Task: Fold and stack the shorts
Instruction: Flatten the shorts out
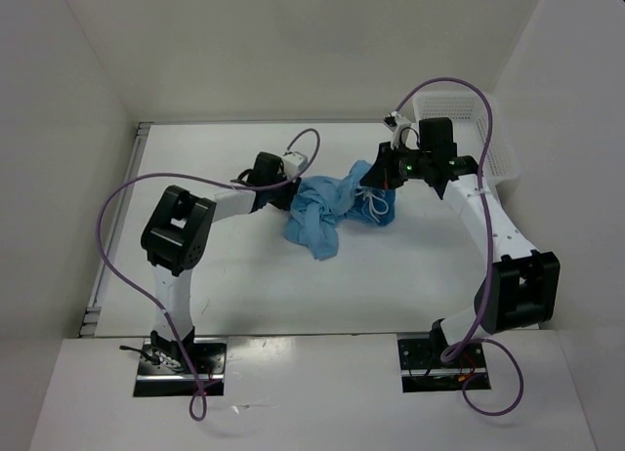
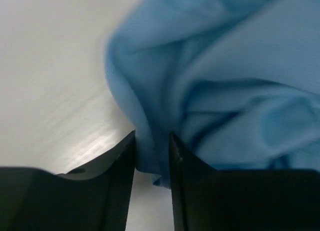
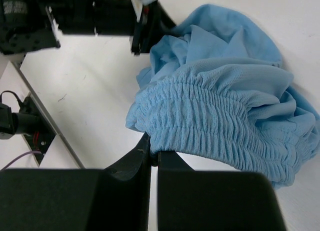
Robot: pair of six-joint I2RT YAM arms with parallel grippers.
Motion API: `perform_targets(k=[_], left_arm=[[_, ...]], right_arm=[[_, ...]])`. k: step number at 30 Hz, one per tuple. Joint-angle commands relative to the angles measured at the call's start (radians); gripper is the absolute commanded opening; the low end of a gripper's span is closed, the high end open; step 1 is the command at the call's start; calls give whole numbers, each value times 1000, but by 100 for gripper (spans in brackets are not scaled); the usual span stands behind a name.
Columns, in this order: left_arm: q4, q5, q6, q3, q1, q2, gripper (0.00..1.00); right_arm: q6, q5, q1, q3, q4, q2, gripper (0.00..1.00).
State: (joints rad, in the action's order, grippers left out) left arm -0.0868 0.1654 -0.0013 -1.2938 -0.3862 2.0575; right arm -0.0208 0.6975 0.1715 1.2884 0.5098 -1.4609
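Note:
The light blue shorts [image 1: 327, 209] lie crumpled mid-table, the white drawstring [image 1: 377, 209] showing at their right side. My left gripper [image 1: 291, 193] is at their left edge. In the left wrist view a fold of the shorts [image 2: 225, 91] fills the narrow gap between the jaws of the left gripper [image 2: 152, 137], touching both fingers. My right gripper [image 1: 375, 182] is at the right end of the shorts. In the right wrist view the right gripper [image 3: 154, 145] is shut on the edge of the gathered waistband [image 3: 210, 121], which is lifted off the table.
A white mesh basket [image 1: 467, 129] stands at the back right, close behind the right arm. White walls enclose the table [image 1: 225, 275] on the left, back and right. The left arm [image 3: 100, 16] shows beside the shorts in the right wrist view.

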Motion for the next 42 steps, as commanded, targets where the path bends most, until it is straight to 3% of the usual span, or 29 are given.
perform_targets(k=[1,2,5,10,17,23,30,37,42], left_arm=[[68,10,1,79,-68,-26,36],[84,10,1,62,-68,-26,18],[98,10,1,36,-68,-26,0],[108,-73,1,13,-45,-137,0],[427,-110,1,-242,118,-466,0],[498,-172,1,-217,194,-788,0],[518,-236,1,-185,287,-1101,0],[530,-277,1,-280,349,-1224,0],[574,-264,1,-280,372,-1243,0]], right_arm=[[-1,-10,-13,42,-37,24,0],[-1,-21,-23,55,-37,24,0],[-21,-30,-23,87,-57,14,0],[-22,-85,-23,188,-57,25,0],[32,-291,-23,385,-47,14,0],[42,-314,-41,453,-25,97,0],[76,-241,-50,486,39,221,0],[65,-50,-59,591,111,329,0],[-63,130,-142,496,101,450,0]])
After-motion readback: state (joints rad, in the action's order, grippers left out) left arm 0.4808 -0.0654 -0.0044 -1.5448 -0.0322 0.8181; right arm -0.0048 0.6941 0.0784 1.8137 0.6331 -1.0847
